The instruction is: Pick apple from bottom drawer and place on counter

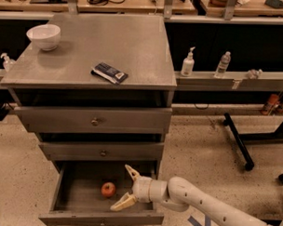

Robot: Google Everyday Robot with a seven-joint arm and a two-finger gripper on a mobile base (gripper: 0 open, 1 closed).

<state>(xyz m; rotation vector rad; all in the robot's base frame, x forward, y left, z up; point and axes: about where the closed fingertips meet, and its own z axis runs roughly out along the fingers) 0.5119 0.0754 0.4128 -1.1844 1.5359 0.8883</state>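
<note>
The apple, small and red-orange, lies in the tray of the open bottom drawer, near its middle. My gripper reaches into the drawer from the right on a white arm. Its two cream fingers are spread wide open, empty, just right of the apple and a little apart from it. The counter is the grey speckled slab on top of the drawer cabinet.
A white bowl stands at the counter's back left and a dark flat packet lies near its front middle. Two closed drawers sit above the open one. Bottles stand on a ledge to the right. A black stand leg crosses the floor.
</note>
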